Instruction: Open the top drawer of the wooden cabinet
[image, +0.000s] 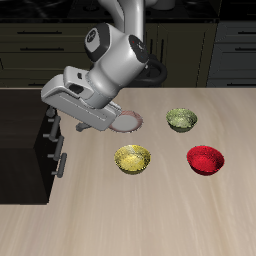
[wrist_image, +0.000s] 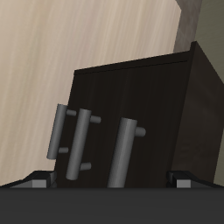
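Observation:
The wooden cabinet (image: 22, 150) (wrist_image: 166, 96) is a nearly black box at the table's side edge, and its drawers face the table's middle. Short silver handles stick out of its front. The top drawer's handle (wrist_image: 122, 153) (image: 52, 128) is the one nearest the wrist camera. Two lower handles (wrist_image: 80, 140) lie beyond it. My gripper (image: 57, 118) (wrist_image: 109, 185) hangs open just above and in front of the top handle. One fingertip shows on each side of the handle, and neither touches it. All drawers look shut.
On the table beside the cabinet stand a yellow bowl (image: 132, 158), a red bowl (image: 205, 159) and an olive bowl (image: 181, 119). A pale dish (image: 130, 121) is partly hidden under my arm. Dark kitchen cupboards (image: 190, 45) line the back.

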